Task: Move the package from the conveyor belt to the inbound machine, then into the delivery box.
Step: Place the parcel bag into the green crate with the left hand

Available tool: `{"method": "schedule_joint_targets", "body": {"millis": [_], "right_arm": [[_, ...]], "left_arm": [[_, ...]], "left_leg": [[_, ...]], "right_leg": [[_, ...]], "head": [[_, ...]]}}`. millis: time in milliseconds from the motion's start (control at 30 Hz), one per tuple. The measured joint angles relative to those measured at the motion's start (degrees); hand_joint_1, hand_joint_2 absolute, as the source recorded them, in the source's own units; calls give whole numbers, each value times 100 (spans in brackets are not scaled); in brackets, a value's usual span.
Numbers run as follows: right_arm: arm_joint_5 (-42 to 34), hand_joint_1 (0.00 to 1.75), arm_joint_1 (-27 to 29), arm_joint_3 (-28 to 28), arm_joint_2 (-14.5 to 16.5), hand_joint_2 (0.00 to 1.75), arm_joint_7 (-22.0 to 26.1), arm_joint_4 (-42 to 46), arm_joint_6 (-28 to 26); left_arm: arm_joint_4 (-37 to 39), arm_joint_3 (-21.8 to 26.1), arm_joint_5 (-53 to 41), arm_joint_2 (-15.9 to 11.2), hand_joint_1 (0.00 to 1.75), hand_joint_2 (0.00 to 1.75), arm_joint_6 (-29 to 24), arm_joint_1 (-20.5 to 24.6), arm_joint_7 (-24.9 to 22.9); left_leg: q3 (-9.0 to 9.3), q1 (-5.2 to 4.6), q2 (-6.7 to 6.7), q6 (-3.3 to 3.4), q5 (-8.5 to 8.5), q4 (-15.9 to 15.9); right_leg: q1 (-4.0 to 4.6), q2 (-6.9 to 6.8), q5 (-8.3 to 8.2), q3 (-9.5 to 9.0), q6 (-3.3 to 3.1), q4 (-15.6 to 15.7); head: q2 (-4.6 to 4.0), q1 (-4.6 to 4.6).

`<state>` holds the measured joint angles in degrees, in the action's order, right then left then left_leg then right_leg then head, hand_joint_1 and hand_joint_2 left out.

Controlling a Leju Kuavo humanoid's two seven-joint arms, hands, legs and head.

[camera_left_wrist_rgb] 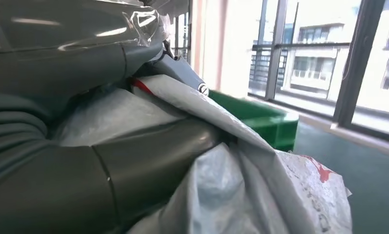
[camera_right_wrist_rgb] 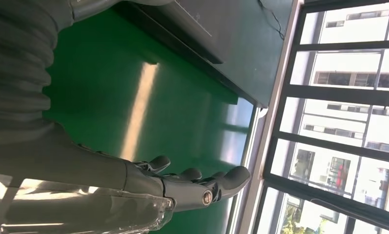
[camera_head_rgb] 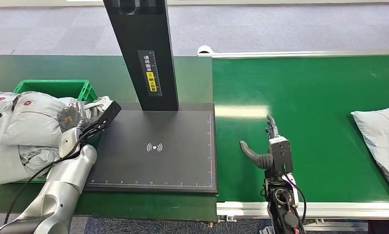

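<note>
left arm: silver, comes in low on the left, reaches up over the edge of the scanner pad toward the green bin
left hand [camera_head_rgb: 87, 117]: at the bin's right side, pressed in among the bagged parcels; in the left wrist view [camera_left_wrist_rgb: 133, 161] thick grey fingers lie against crinkled plastic mailers with the wrapping folded over and between them; cannot tell if the fingers are clamped on a bag or just resting on it
right hand [camera_head_rgb: 268, 146]: over the green belt, just right of the scanner pad, holds nothing; fingers apart, thumb out to the left, the others straight and pointing away; right wrist view [camera_right_wrist_rgb: 192, 183] shows the same, fingers stretched out over the belt
delivery box [camera_head_rgb: 60, 87]: green plastic crate on the dark green counter [camera_head_rgb: 46, 66], left of the scanner pad, heaped with grey-white poly mailers [camera_head_rgb: 29, 122] that spill over its near rim; some have red print
inbound machine [camera_head_rgb: 153, 146]: flat black pad with a white scan mark in the middle and ruler ticks along the edges, nothing on it; black post [camera_head_rgb: 143, 48] rises from its far edge, carries a label with a yellow patch
conveyor belt [camera_head_rgb: 304, 112]: bright green, silver rails near and far, glare stripe close to the pad
package [camera_head_rgb: 380, 136]: grey-white poly mailer lying flat on the belt at the right edge, partly cut off, well apart from the right hand
floor [camera_head_rgb: 280, 24]: grey carpet beyond the counter and belt
</note>
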<state>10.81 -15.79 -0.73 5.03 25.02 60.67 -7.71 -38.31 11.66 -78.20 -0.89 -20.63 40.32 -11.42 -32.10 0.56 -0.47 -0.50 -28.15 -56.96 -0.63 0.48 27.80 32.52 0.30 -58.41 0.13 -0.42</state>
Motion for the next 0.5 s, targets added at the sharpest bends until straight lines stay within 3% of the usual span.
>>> {"method": "schedule_joint_targets", "body": {"millis": [167,367,433,500], "right_arm": [[44,0,-176,-21,74,175,-12,-126,100],[34,0,-242,-87,125,175,-78,-205,136],[20,0,-240,-100,125,175,-82,-215,136],[-12,0,-228,-107,125,175,-91,-218,126]], "left_arm": [[674,-66,26,-182,175,0,512,384,-327],[1241,208,388,-458,175,0,93,581,-423],[1339,309,470,-518,175,87,-109,590,-335],[1389,446,748,-543,175,175,-681,553,62]], "left_leg": [[28,-1,10,-6,-7,7],[106,0,112,-21,-15,41],[120,0,120,-29,-8,52],[125,1,118,-40,0,59]], "right_leg": [[-1,12,1,-31,-2,-1],[0,118,-17,-53,-34,-2],[0,127,-20,-53,-39,-2],[1,127,-20,-50,-41,-4]], "head": [[0,1],[0,-1],[0,-1],[0,-1]]}}
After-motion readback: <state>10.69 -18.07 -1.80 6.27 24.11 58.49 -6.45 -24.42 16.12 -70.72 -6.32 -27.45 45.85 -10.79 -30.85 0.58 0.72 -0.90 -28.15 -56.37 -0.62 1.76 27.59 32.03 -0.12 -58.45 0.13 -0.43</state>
